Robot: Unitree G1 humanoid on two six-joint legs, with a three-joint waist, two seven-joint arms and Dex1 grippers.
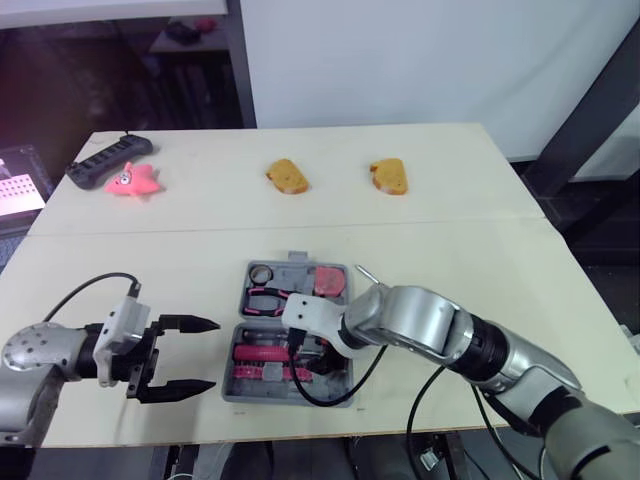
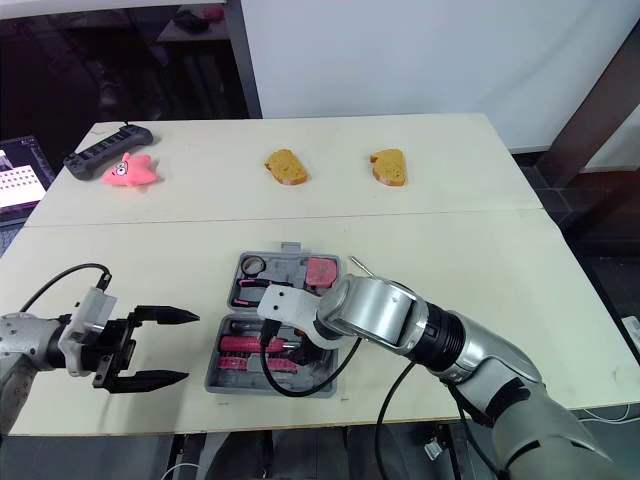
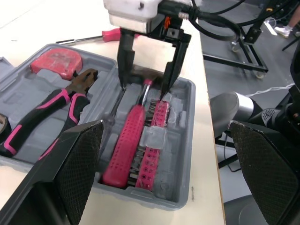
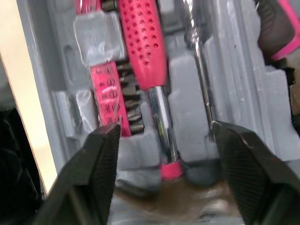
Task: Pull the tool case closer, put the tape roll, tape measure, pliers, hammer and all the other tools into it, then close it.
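The pale table (image 1: 450,250) carries the open grey tool case (image 3: 183,154) near its front edge. The left gripper (image 1: 213,355) hovers just left of the case, fingers spread wide and empty. The right gripper (image 3: 143,90) reaches down into the case's near half, its fingers parted to either side of the metal shaft of what looks like a pink-handled hammer (image 3: 125,152), gripping nothing. Pink-handled pliers (image 1: 268,297), a red tape measure (image 1: 328,281) and a tape roll (image 1: 262,273) lie in the far half. A screwdriver (image 3: 111,34) lies on the table by the case's far right corner.
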